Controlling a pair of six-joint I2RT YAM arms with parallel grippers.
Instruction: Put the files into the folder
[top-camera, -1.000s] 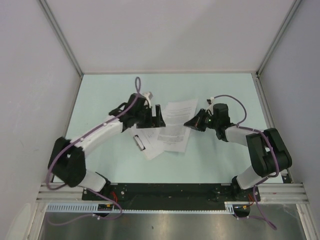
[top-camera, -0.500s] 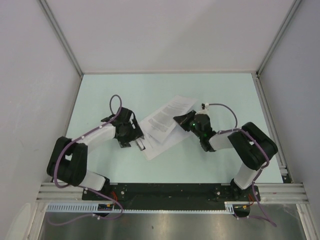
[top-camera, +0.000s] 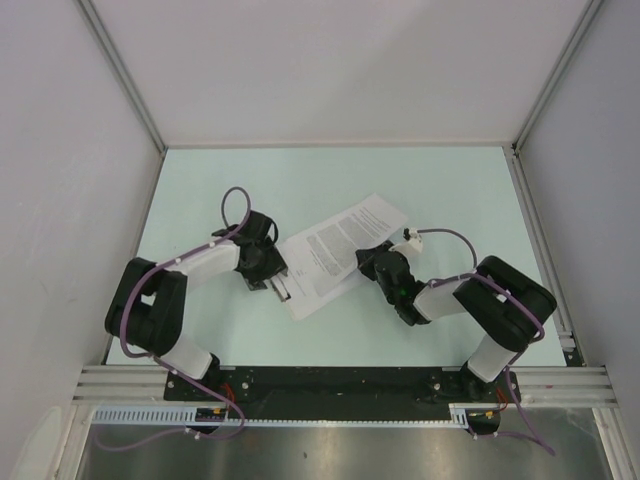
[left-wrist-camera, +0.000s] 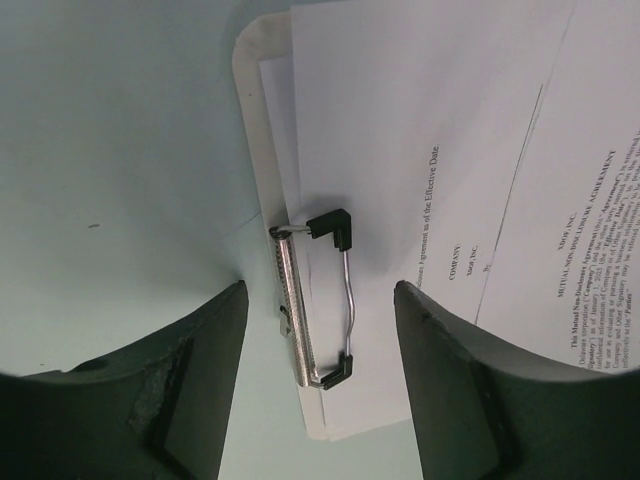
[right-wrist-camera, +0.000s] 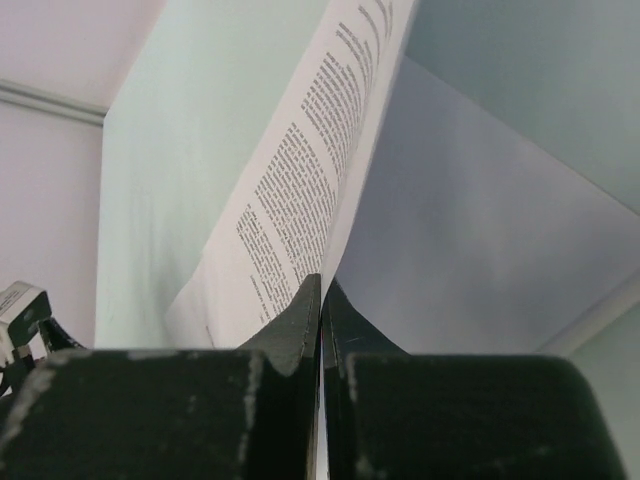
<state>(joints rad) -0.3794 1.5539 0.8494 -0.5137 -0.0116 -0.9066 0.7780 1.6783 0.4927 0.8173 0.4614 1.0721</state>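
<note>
1. Top external view: three white paper sheets printed with black text (top-camera: 335, 248) lie in a slanted, loosely fanned stack near the middle of the pale green table (top-camera: 450, 190).
2. Under them lies the flat white rectangular clipboard (left-wrist-camera: 250, 90), only its rounded edge showing past the paper.
3. Its small silver-black metal clip (left-wrist-camera: 300, 320) sits at the stack's near-left end, the wire loop lying over the edge of the sparsely printed sheet (left-wrist-camera: 420, 150).
4. My left gripper (left-wrist-camera: 320, 295) is partly open, one finger on each side of the clip, with nothing held. I cannot tell whether it touches the table.
5. My right gripper (right-wrist-camera: 321, 290) is pinched tight on the edge of a densely printed sheet (right-wrist-camera: 300, 190), which curves up off the stack at its right end.
</note>
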